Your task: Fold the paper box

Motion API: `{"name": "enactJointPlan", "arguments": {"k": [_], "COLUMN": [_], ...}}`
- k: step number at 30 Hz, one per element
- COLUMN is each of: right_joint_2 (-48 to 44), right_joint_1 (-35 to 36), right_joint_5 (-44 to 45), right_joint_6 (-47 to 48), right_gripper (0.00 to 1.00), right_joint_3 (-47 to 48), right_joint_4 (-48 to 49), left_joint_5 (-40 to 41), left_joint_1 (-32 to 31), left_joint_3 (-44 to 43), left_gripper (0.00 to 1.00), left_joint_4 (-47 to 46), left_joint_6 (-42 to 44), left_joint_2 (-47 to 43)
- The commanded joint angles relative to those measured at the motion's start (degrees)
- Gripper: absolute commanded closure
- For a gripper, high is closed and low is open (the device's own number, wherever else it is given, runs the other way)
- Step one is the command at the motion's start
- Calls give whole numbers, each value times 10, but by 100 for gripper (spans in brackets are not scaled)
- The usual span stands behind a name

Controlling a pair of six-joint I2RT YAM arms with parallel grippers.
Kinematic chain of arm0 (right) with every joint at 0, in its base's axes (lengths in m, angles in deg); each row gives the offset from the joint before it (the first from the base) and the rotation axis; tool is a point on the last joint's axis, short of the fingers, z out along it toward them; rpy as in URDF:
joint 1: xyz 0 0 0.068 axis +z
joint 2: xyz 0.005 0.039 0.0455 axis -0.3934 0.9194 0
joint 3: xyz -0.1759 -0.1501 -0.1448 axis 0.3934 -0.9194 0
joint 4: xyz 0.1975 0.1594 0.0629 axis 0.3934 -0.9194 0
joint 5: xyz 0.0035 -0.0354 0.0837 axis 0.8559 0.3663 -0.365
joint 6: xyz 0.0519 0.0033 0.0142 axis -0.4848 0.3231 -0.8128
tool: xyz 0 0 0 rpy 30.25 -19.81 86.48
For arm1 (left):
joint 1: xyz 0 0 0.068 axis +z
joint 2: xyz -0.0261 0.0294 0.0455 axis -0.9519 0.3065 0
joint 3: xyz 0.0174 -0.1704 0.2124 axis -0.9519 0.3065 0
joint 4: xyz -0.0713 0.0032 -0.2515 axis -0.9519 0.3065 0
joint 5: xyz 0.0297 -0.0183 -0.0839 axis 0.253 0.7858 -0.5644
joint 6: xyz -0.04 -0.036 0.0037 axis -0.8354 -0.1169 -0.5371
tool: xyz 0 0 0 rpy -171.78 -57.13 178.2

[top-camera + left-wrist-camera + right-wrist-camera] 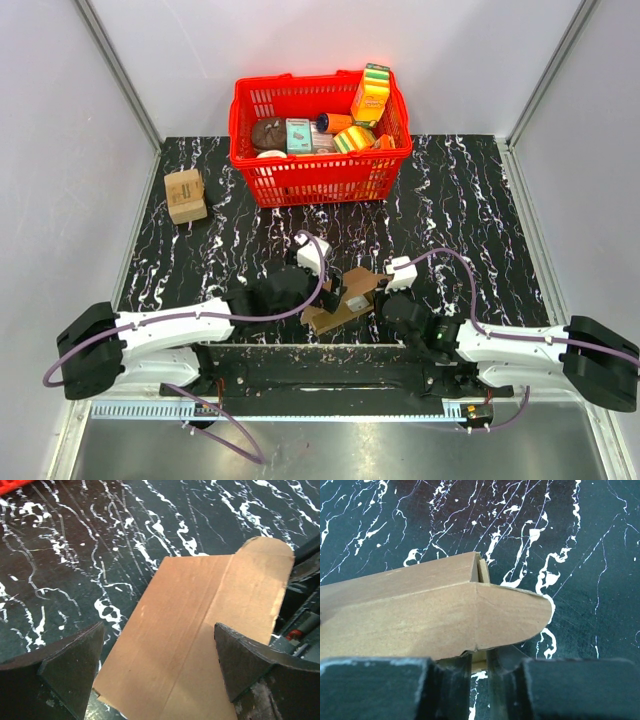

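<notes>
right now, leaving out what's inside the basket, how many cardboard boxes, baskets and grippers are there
cardboard boxes: 2 (paper box, small tan box)
red basket: 1
grippers: 2 (left gripper, right gripper)
total: 5

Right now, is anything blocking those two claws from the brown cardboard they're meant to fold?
Nothing visible does. The left gripper hangs open directly over the paper box, and the right gripper sits at its edge. The red basket stands farther back, away from both.
</notes>
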State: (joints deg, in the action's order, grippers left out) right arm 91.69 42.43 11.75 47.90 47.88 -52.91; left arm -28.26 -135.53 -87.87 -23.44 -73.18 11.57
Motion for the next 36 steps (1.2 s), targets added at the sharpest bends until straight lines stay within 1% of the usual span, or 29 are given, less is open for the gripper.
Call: {"name": "enactJointPlan", "arguments": {"k": [1,3,7,14,17,18,20,21,23,24,27,30,36], "right_joint_2": [-11,-17,-50,-117,-145,-153,-182,-204,-230,-255,-305,-332,-317], "right_joint_1": [4,4,4,4,4,4,4,4,4,4,5,4,4], "right_joint_5": [3,-2,-11,-40,-54,-54,-53,-47,-35,-31,-28,-10,-1], "right_joint_6": [-10,-13,-34,-83,-101,-113,-128,-147,-163,-185,-197,-193,-155], "right_gripper": [76,70,66,62,62,62,62,62,63,63,67,67,65], "right_joint_3": [7,8,12,29,52,59,83,91,115,122,134,158,173], "right_joint_4": [-4,-13,-51,-139,-209,-253,-302,-352,-419,-440,-464,-488,-462], "left_joint_5": [-60,-62,-66,-76,-80,-81,-83,-86,-89,-89,-95,-101,-120], "left_joint_1": [3,2,3,3,3,2,3,3,2,2,3,2,1], "left_joint_3": [-36,-34,-29,-28,-31,-32,-32,-32,-32,-32,-32,-29,-29], "left_gripper": [5,5,5,5,6,6,6,6,6,6,6,7,9], "left_joint_4": [-63,-62,-62,-62,-62,-62,-61,-62,-62,-62,-61,-60,-60], "left_joint_6": [9,10,12,18,21,22,22,23,23,23,24,23,23], "left_joint_2": [11,12,13,30,37,40,43,46,49,51,55,55,77]}}
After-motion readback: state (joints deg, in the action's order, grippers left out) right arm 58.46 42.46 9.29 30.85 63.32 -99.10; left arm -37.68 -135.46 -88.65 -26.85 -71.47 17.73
